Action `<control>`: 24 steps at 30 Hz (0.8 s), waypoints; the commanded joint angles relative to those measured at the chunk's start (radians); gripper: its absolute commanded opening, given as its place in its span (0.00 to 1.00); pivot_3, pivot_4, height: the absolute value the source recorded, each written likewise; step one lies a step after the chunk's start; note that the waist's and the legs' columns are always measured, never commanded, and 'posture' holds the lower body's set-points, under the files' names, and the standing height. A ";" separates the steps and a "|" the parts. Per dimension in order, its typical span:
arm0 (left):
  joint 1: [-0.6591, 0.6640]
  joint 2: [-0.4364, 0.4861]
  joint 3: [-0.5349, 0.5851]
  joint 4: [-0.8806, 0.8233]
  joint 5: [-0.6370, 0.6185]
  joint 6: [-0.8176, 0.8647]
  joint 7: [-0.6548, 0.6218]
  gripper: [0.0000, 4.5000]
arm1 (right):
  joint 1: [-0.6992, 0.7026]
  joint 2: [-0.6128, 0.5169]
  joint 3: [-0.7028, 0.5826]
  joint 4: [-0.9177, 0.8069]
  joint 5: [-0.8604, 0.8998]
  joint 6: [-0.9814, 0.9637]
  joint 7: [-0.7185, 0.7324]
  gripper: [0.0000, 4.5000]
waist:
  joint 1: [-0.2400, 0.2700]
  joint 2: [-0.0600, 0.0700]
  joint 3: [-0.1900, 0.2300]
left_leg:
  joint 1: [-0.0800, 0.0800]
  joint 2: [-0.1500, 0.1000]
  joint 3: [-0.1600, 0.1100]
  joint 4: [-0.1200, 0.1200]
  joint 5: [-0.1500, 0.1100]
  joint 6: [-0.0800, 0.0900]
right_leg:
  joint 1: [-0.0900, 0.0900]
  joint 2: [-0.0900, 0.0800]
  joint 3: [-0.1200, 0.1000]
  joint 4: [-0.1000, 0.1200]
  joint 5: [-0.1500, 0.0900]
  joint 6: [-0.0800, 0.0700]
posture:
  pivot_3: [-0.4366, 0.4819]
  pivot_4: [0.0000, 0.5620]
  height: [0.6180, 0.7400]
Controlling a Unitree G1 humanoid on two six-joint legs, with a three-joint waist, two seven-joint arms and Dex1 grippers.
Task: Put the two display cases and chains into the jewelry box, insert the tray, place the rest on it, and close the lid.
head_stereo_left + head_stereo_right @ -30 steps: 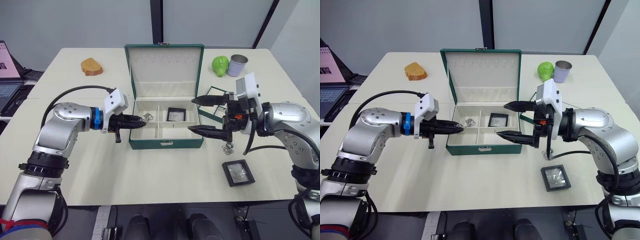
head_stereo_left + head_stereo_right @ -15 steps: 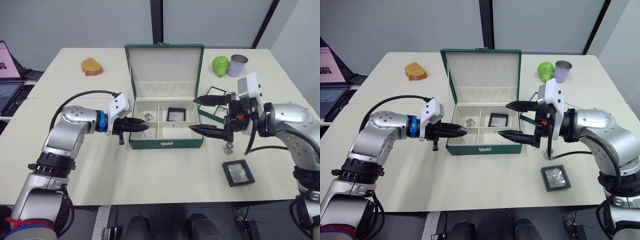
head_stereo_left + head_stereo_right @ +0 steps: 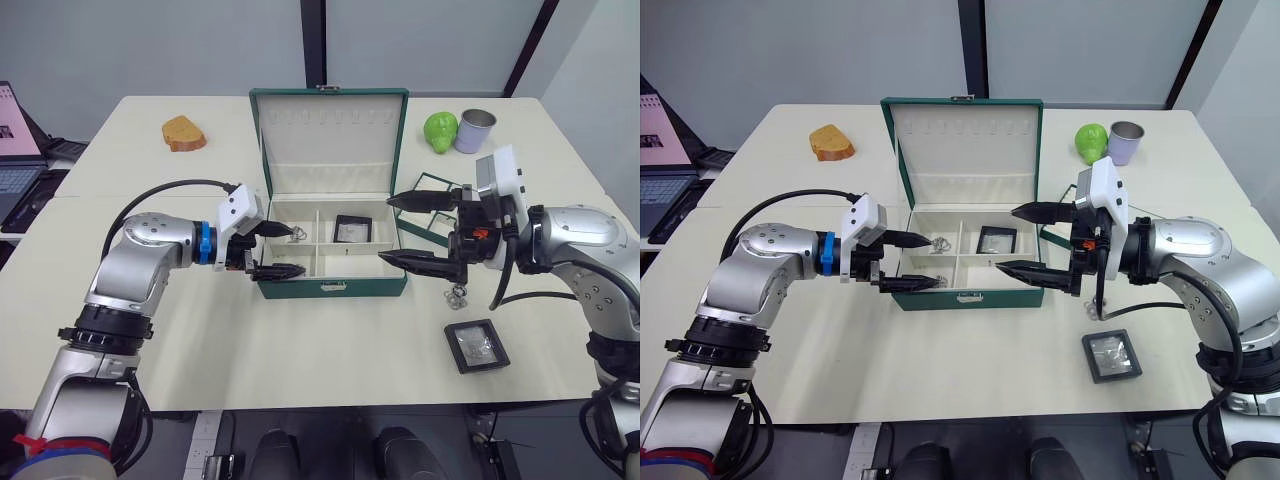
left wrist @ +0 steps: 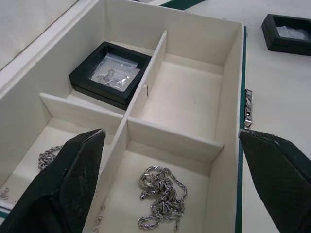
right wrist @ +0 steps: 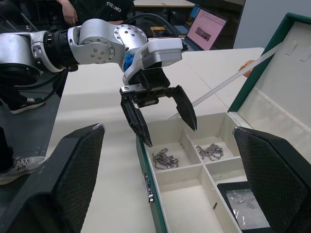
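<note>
The large dark green jewelry box with cream lining [image 3: 333, 262] stands open at the centre of the frame, its hinged green lid [image 3: 328, 140] upright behind it. One small black-framed display case [image 3: 351, 229] lies in the box's rear right compartment; two silvery chains [image 4: 160, 196] lie in the left compartments. The second black-framed display case [image 3: 476, 345] sits on the pale table [image 3: 300, 340] at lower right, just below a cluster of small silvery rings [image 3: 457, 295]. The shallow green-rimmed tray [image 3: 432, 187] shows partly behind the right gripper [image 3: 398, 232], whose fingers are spread wide and empty by the box's right end. The left gripper [image 3: 288, 251] hangs released, fingers apart, over the box's left end.
</note>
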 commanded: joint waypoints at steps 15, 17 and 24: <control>0.183 0.172 0.368 -0.212 -0.253 0.282 0.055 0.99 | 0.220 -0.173 -0.230 0.101 -0.005 -0.049 0.076 1.00 | -0.001 0.000 0.000 | 0.000 0.000 0.000 0.000 0.000 0.000 | 0.001 0.000 0.000 0.000 0.000 0.000 | 0.48 0.27 1.00; 0.254 0.207 0.445 -0.205 -0.257 0.295 0.079 0.99 | 0.279 -0.195 -0.281 0.160 -0.020 -0.076 0.086 1.00 | -0.002 0.000 0.000 | 0.000 0.000 0.000 -0.001 0.000 0.000 | 0.001 0.000 0.001 -0.001 0.000 0.000 | 0.48 0.27 1.00; 0.511 0.184 0.619 -0.215 -0.211 0.229 0.213 0.99 | 0.411 -0.171 -0.398 0.395 -0.096 -0.210 0.046 1.00 | -0.002 0.000 0.000 | 0.002 0.000 0.000 -0.002 0.000 0.000 | 0.002 0.000 0.001 0.000 0.000 0.000 | 0.48 0.27 1.00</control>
